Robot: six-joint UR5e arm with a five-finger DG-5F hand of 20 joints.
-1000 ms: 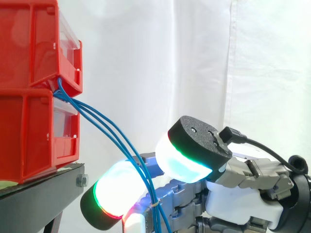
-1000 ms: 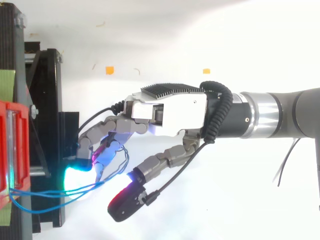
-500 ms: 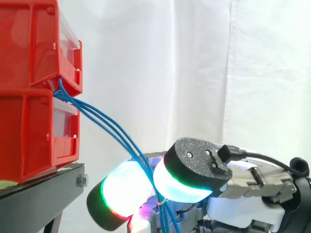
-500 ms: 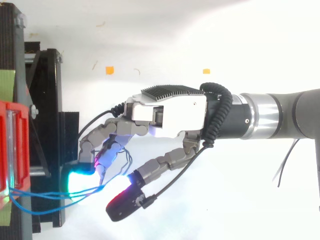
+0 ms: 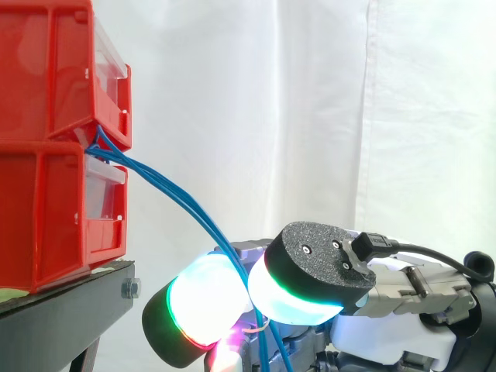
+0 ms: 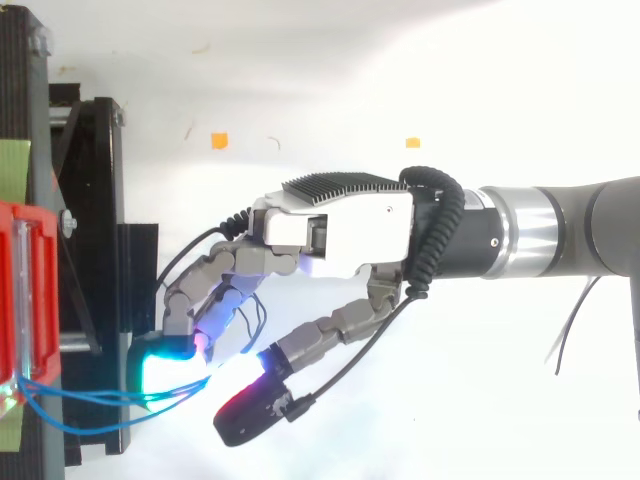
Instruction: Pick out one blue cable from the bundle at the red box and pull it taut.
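Three blue cables [image 5: 155, 182] come out between the two stacked red bins [image 5: 46, 124] and slope down to the right. They pass between a glowing finger pad [image 5: 198, 310] and the thumb pad [image 5: 298, 298] of my hand [image 5: 387, 302], low and right of the bins. From above, my hand [image 6: 340, 225] reaches in from the right with its fingers curled. Its cyan fingertip [image 6: 165, 365] and thumb close round the cables [image 6: 100, 398], which run left to the red bin [image 6: 25, 290]. How many strands are actually pinched is hidden by the pads.
The bins stand on a black stand [image 5: 70, 310] whose edge lies just left of the fingers. A white curtain hangs behind. Two small orange marks [image 6: 219, 140] lie on the white floor, far from the hand.
The thumb has swung in toward the fingers, closing the gap round the cables. The cables now run straighter from the bins to the hand.
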